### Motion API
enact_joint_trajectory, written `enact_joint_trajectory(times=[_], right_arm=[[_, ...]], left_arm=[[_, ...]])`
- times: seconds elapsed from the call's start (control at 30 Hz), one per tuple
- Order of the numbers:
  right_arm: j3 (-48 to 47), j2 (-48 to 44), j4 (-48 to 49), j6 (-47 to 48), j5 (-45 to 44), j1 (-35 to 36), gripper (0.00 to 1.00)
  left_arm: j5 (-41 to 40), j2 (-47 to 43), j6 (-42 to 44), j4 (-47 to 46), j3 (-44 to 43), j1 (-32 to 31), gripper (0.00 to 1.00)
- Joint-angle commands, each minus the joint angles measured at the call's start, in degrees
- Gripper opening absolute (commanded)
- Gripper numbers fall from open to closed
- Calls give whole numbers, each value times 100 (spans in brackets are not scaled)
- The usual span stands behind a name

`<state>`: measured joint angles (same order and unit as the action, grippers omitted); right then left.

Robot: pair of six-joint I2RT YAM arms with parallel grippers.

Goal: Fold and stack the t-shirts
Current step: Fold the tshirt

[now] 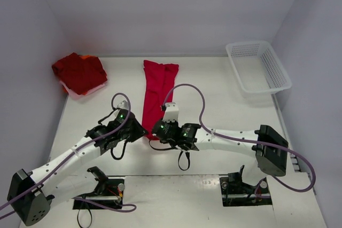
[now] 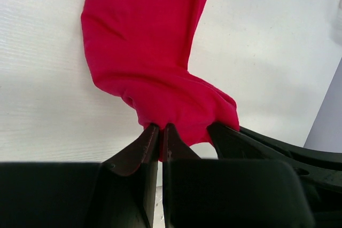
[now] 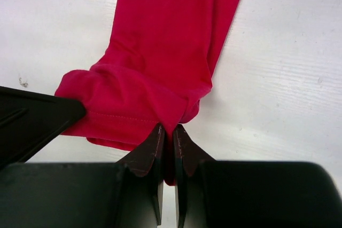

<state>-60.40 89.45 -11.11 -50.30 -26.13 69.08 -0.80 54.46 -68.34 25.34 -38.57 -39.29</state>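
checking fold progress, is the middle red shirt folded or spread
Folded lengthwise: the shirt lies as a narrow strip, near end bunched in both shut jaws.

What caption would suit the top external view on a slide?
Left claw and right claw pinch the near end of a red shirt; red pile far left, basket far right.

No readable text, labels or numbers.

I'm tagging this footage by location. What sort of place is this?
Probably a robotics lab cell, not a home: a white table boxed in by blank walls, a left arm and right arm bolted at its edge, with a shirt and basket as props.
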Motion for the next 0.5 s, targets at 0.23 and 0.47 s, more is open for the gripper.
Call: enact_joint_trajectory(times=[0.23, 0.47], right_arm=[[-393, -156, -49, 284, -270, -184, 0], [-429, -77, -49, 337, -270, -272, 0]], left_arm=[[308, 214, 365, -223, -379, 413, 0], [387, 574, 444, -442, -573, 440, 0]])
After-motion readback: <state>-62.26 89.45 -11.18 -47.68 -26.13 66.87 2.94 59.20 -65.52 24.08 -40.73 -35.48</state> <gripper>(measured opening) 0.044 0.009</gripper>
